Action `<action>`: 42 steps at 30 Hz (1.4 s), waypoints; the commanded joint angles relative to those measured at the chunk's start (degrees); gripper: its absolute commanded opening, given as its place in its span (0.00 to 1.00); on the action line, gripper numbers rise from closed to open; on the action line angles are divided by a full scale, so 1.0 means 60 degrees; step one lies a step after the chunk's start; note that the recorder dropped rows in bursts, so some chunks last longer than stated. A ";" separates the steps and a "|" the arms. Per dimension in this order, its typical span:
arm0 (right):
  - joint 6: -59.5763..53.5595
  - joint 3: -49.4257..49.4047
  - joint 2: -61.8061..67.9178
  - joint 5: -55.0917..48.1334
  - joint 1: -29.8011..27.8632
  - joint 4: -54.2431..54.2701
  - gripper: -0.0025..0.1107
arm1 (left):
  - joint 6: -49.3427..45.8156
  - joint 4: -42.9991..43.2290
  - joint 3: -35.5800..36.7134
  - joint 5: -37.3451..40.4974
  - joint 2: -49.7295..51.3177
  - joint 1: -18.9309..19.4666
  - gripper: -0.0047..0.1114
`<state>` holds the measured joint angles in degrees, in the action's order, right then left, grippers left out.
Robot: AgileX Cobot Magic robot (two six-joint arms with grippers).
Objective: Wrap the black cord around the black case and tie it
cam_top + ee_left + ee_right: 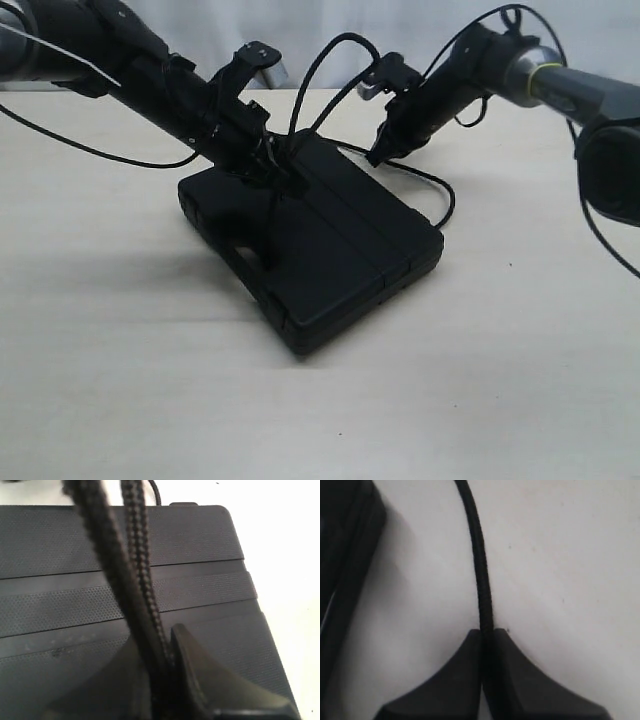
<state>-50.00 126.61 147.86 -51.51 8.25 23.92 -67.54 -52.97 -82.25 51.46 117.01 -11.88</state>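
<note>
The black case (pixel 330 250) lies flat on the pale table, its two raised ribs (pixel 190 587) running across the lid. My left gripper (pixel 268 160) hovers over the case's far left corner, shut on two strands of the black cord (pixel 135 575). One strand arches up from there (pixel 325 65). My right gripper (pixel 380 155) hangs just beyond the case's far edge, shut on a single strand of the cord (pixel 481 575). From it the cord loops down the case's right side (pixel 445 200). The case edge (pixel 345 555) shows beside that strand.
The pale table (pixel 120 380) stretches out in front of and around the case. Glossy arm cables trail across the table at far left (pixel 90 150) and hang at far right (pixel 605 240). A white wall stands behind.
</note>
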 commanded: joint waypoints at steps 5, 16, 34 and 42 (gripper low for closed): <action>-0.0720 -0.1118 -0.2080 -0.3075 -0.1575 0.1227 0.06 | 0.0080 -0.0302 -0.0028 0.0108 -0.0067 0.0028 0.04; -0.0790 -0.8574 -0.6876 -0.0142 -0.2647 0.0611 0.06 | 0.0080 -0.0302 -0.0028 0.0716 -0.0067 0.0028 0.04; 0.2494 -0.9143 -0.7105 0.2524 -0.2192 -0.1570 0.42 | 0.0062 -0.0302 -0.0028 0.0979 -0.0067 0.0028 0.04; 0.2071 -0.5777 -0.4709 0.1598 -0.0653 -0.1570 0.36 | 0.0062 -0.0302 -0.0028 0.1166 -0.0067 0.0028 0.04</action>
<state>-38.02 85.13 113.83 -39.11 2.03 14.71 -67.54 -52.97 -82.25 57.37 117.01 -11.88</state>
